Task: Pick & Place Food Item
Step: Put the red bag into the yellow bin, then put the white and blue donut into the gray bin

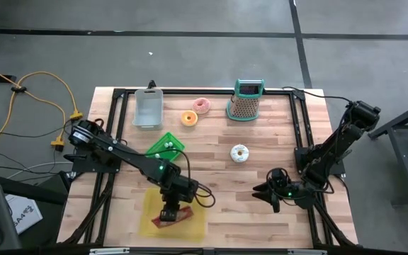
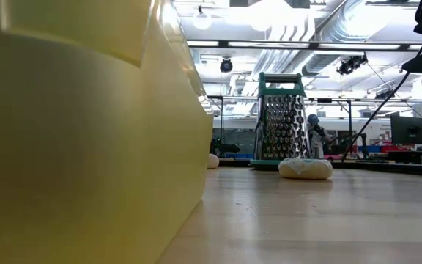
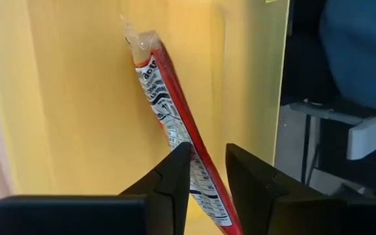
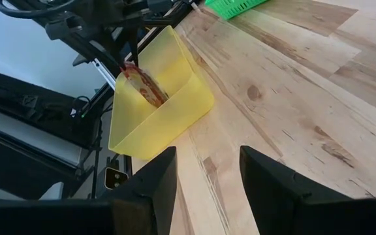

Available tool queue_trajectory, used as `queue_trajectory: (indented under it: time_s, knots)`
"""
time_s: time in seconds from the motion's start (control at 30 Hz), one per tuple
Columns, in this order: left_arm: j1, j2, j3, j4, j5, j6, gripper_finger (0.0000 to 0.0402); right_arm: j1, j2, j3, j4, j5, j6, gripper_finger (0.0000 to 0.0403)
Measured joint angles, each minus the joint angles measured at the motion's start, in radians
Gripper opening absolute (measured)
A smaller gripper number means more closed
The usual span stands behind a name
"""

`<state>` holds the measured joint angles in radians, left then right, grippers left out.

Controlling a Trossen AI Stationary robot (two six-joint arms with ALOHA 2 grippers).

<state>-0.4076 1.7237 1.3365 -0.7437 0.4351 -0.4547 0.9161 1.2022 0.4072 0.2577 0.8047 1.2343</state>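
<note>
A red snack packet (image 3: 168,111) stands slanted inside the yellow bin (image 1: 147,212) at the table's near edge. Its clear sealed end (image 3: 139,40) is down against the bin's inside. In the right wrist view the packet (image 4: 145,88) leans in the bin with the left arm above it. My left gripper (image 3: 207,176) reaches down into the bin, with a finger on either side of the packet's upper part and a gap between the fingertips. My right gripper (image 4: 207,176) waits open over the table's near right part (image 1: 271,195), holding nothing. My left gripper comes at the packet from above, slanting down, its fingers (image 3: 175,173) across the packet's upper part (image 3: 204,173). The packet runs through the gap edge-on. Whether either finger touches it I cannot tell. The packet's lower end rests in the bin.
A metal grater (image 1: 246,100) stands at the far edge, with a pink donut (image 1: 202,105) and an orange one (image 1: 188,118) beside it. A white donut (image 1: 239,153) lies mid-table. A green basket (image 1: 166,146) and a grey bin (image 1: 148,108) sit left of centre.
</note>
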Motion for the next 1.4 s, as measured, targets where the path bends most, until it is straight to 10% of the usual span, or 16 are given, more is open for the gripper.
queue_trajectory:
  time_s: [0.7, 1.03, 1.4]
  knots:
    - [0.016, -0.051, 0.0, 0.021, -0.104, 0.083, 0.0095, 0.0, 0.0, 0.0, -0.016, 0.0, 0.0, 0.0153]
    - [0.055, -0.051, 0.0, 0.005, -0.319, 0.092, 0.0095, 0.0, 0.0, 0.0, -0.016, 0.0, -0.006, 0.0153]
    - [0.149, -0.051, 0.0, 0.031, -0.389, 0.174, 0.0095, -0.142, 0.0, 0.0, -0.016, -0.105, -0.284, 0.0153]
